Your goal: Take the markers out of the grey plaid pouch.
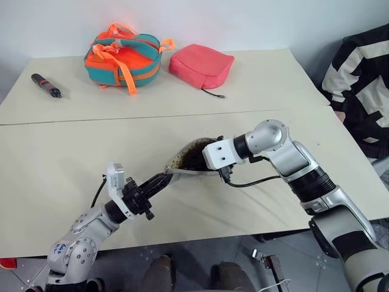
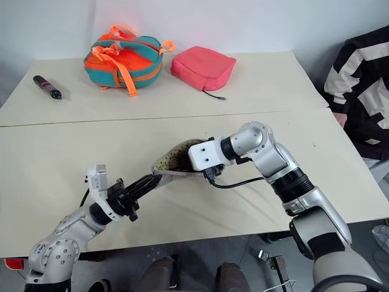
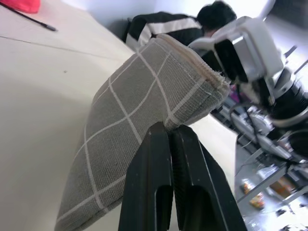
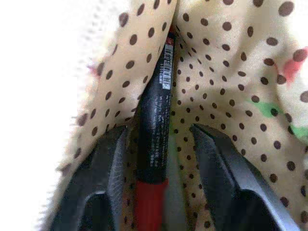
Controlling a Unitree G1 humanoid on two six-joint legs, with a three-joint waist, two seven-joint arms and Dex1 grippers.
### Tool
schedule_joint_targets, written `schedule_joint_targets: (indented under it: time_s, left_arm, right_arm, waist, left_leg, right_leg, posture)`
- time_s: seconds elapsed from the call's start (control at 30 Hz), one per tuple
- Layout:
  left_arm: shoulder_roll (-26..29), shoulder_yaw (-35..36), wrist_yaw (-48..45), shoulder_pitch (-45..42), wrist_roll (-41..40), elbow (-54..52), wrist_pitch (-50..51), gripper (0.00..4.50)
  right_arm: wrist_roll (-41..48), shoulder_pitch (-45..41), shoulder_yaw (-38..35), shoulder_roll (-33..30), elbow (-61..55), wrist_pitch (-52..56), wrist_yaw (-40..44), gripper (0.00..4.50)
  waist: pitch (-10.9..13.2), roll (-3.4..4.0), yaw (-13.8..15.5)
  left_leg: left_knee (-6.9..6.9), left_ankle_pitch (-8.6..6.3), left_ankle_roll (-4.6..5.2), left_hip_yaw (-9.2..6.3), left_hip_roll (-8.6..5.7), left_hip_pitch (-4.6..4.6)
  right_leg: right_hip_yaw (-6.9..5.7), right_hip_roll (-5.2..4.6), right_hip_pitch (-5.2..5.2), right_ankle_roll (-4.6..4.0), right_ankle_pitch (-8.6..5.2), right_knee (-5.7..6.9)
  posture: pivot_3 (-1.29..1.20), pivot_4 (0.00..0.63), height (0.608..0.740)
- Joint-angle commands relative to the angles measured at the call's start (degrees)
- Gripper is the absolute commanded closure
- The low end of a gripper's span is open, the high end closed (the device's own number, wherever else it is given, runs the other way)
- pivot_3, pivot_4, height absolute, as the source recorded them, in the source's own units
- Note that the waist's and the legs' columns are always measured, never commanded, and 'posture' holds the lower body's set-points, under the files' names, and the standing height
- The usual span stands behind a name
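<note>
While the left tool (image 3: 171,159) is clamping the grey plaid pouch (image 3: 139,120), the right tool (image 4: 161,159) is straddling a marker (image 4: 154,144), fingers apart; closing off-centre could snag lining instead.

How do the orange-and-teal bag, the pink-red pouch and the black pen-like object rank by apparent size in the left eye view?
1. Orange-and-teal bag, largest.
2. Pink-red pouch, somewhat smaller.
3. Black pen-like object, by far the smallest.
All three lie along the table's far side at a similar distance, so nearness hardly skews the order.
</note>
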Motion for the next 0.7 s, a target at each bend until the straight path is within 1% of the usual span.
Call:
schedule_joint_targets:
  time_s: [0.03,0.2,0.33,0.43,0.5,0.53,0.57,0.63,0.7]
  left_arm:
    - [0.6,0.9,-0.9,-0.8,-1.7,-0.6,0.2,4.5]
    - [0.4,-0.2,-1.2,-0.5,-0.7,-0.6,0.1,4.5]
    - [0.1,-0.9,-1.2,0.0,-0.2,-1.3,-0.1,4.5]
    - [-0.1,-0.9,-1.1,-0.1,0.1,-1.2,-0.4,4.5]
    - [0.0,-0.8,-1.1,-0.2,0.3,-1.1,-0.6,4.5]
    - [0.0,-0.7,-1.1,-0.3,0.4,-1.1,-0.7,4.5]
    - [-0.1,-0.5,-1.0,-0.3,0.5,-1.0,-0.8,4.5]
    - [0.1,-0.3,-0.8,-0.2,1.4,-0.9,-1.3,4.5]
    - [0.3,0.4,-0.7,0.0,2.7,-0.6,-2.7,4.5]
  right_arm:
    - [-2.1,-0.6,0.8,1.8,0.4,-1.1,-2.5,2.23]
    - [-8.1,-0.9,2.9,3.5,7.9,-6.3,-7.4,2.23]
    - [-9.9,-2.2,2.9,4.2,11.9,-8.8,-10.0,2.23]
    - [-9.7,-1.5,3.1,4.9,12.7,-8.5,-9.4,2.8]
    - [-9.4,-1.1,2.8,4.9,12.6,-9.0,-9.2,3.36]
    - [-8.6,-1.2,2.2,5.1,12.2,-8.6,-9.1,3.72]
    - [-8.1,-1.4,1.6,5.0,11.8,-8.5,-8.9,3.89]
    - [-5.8,-1.5,0.0,4.4,10.0,-7.0,-7.4,3.89]
    - [-0.8,-1.5,-3.1,3.5,6.7,-4.3,-4.8,3.89]
  waist:
    - [0.0,0.0,0.0]
    - [0.0,0.0,-0.1]
    - [0.0,0.0,-0.1]
    - [0.0,0.0,-0.1]
    - [0.0,0.0,-0.1]
    - [0.0,0.0,-0.1]
    - [0.0,0.0,-0.1]
    - [0.0,0.0,-0.1]
    - [0.0,0.0,0.0]
  left_leg:
    - [0.0,0.0,0.0,0.0,0.0,0.0]
    - [0.0,0.0,-0.01,0.04,0.0,0.02]
    - [0.0,0.0,-0.01,0.04,0.0,0.02]
    - [0.0,0.0,-0.01,0.04,0.0,0.02]
    - [0.0,0.0,-0.01,0.04,0.0,0.02]
    - [0.0,0.0,-0.01,0.04,0.0,0.02]
    - [0.0,0.0,-0.01,0.04,0.0,0.02]
    - [0.0,0.0,-0.01,0.04,0.0,0.02]
    - [0.0,0.0,-0.01,0.04,0.0,0.02]
  right_leg:
    - [0.0,0.0,0.0,0.0,0.0,0.0]
    - [-0.02,0.02,-0.01,0.0,0.0,0.02]
    - [-0.02,0.02,-0.01,0.0,0.0,0.02]
    - [-0.02,0.02,-0.01,0.0,0.0,0.03]
    - [-0.02,0.02,-0.01,0.0,0.0,0.03]
    - [-0.02,0.02,-0.01,0.0,0.0,0.04]
    - [-0.02,0.02,-0.01,0.0,0.0,0.04]
    - [-0.01,0.02,-0.01,0.0,0.0,0.04]
    - [-0.02,0.02,-0.01,0.0,0.0,0.04]
  posture:
    - [0.0,0.15,0.74]
    - [0.0,0.15,0.74]
    - [0.0,0.15,0.74]
    - [0.0,0.15,0.74]
    - [0.0,0.15,0.74]
    - [0.0,0.15,0.74]
    - [0.0,0.15,0.74]
    - [0.0,0.15,0.74]
    - [0.0,0.15,0.74]
